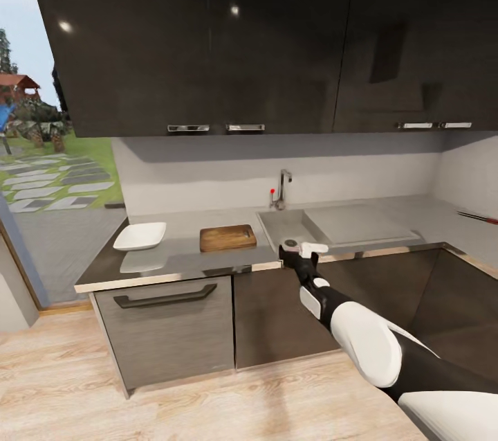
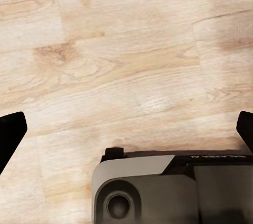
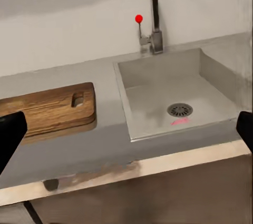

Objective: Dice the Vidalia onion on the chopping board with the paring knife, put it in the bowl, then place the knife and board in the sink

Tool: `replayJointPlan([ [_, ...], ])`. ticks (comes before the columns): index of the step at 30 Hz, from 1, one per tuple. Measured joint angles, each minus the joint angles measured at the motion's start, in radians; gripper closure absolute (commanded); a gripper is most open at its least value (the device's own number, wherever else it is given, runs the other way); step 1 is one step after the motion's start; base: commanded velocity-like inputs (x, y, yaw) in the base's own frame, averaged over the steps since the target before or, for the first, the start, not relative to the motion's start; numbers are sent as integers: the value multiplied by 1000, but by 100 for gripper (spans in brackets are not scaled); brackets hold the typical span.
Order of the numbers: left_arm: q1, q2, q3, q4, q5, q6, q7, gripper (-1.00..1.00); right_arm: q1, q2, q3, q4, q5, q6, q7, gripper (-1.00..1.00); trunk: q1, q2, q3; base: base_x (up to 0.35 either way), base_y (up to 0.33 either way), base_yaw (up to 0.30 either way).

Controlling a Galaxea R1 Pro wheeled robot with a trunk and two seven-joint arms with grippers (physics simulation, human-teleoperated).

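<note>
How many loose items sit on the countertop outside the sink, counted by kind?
Bowl, white: 1
Chopping board, wooden: 1
Paring knife, far along the right run of the counter: 1
Total: 3

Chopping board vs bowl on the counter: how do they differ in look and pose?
The chopping board is brown wood grain and lies flat; the bowl is plain white with raised, flaring sides. The board has a slot handle hole at the end nearer the sink; the bowl has none. The board lies beside the sink, the bowl further out toward the countertop's end. Both look empty.
</note>
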Motion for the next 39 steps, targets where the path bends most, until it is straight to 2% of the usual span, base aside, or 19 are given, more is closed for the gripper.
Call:
replayJointPlan([
  [3, 0, 0, 0, 0, 0, 0, 0, -100, -1, 2, -1, -98, -3, 45, -31, -100, 0, 0, 0, 0, 0, 0],
  [7, 0, 1, 0, 0, 0, 0, 0, -100, -1, 28, 10, -343, -5, 230, -47, -100, 0, 0, 0, 0, 0, 0],
  [9, 0, 1, 0, 0, 0, 0, 0, -100, -1, 28, 45, -494, -5, 317, -50, -100, 0, 0, 0, 0, 0, 0],
  [11, 0, 1, 1, 0, 0, 0, 0, -100, -1, 28, 84, -584, -5, 356, -50, -100, 0, 0, 0, 0, 0, 0],
  [14, 0, 1, 1, -1, 0, 0, 0, -100, 1, 28, 149, -659, -6, 384, -50, -100, 0, 0, 0, 0, 0, 0],
  [16, 0, 1, 1, -1, 0, 0, 0, -100, 14, 28, 174, -680, -6, 389, -50, -100, 0, 0, 0, 0, 0, 0],
  [20, 0, 1, 1, -1, 0, 0, 0, -100, 160, 28, 246, -794, -6, 383, -49, -100, 0, 0, 0, 0, 0, 0],
  [23, 0, 1, 1, -1, 0, 0, 0, -100, 306, 28, 326, -940, -7, 375, -48, -100, 0, 0, 0, 0, 0, 0],
  [25, 0, 1, 1, -1, 0, 0, 0, -100, 390, 28, 364, -1028, -8, 373, -48, -100, 0, 0, 0, 0, 0, 0],
  [27, 0, 1, 1, -1, 0, 0, 0, -100, 443, 28, 380, -1077, -9, 372, -48, -100, 0, 0, 0, 0, 0, 0],
  [28, 0, 1, 1, -1, 0, 0, 0, -100, 526, 28, 396, -1142, -9, 370, -43, -100, 0, 0, 0, 0, 0, 0],
  [30, 0, 1, 1, -2, 0, 0, 0, -100, 600, 28, 402, -1173, -8, 354, -9, -100, 0, 0, 0, 0, 0, 0],
  [32, 0, 2, 2, -4, 0, 0, 1, -100, 662, 28, 401, -1190, -2, 309, 76, -100, 0, 0, 0, 0, 0, 0],
  [34, 0, 9, 3, -5, 0, 0, 1, -100, 697, 28, 378, -1195, -1, 286, 144, -100, 0, 0, 0, 0, 0, 0],
  [35, 0, 10, 3, -5, 0, 0, 1, -100, 706, 28, 368, -1195, -1, 282, 158, -100, 0, 0, 0, 0, 0, 0],
  [37, 0, 13, 3, -5, 0, 0, 1, -100, 747, 27, 322, -1198, -1, 268, 205, -100, 0, 0, 0, 0, 0, 0],
  [39, 0, 14, 3, -5, 0, 0, 1, -100, 764, 28, 306, -1201, -1, 256, 228, -100, 0, 0, 0, 0, 0, 0],
])
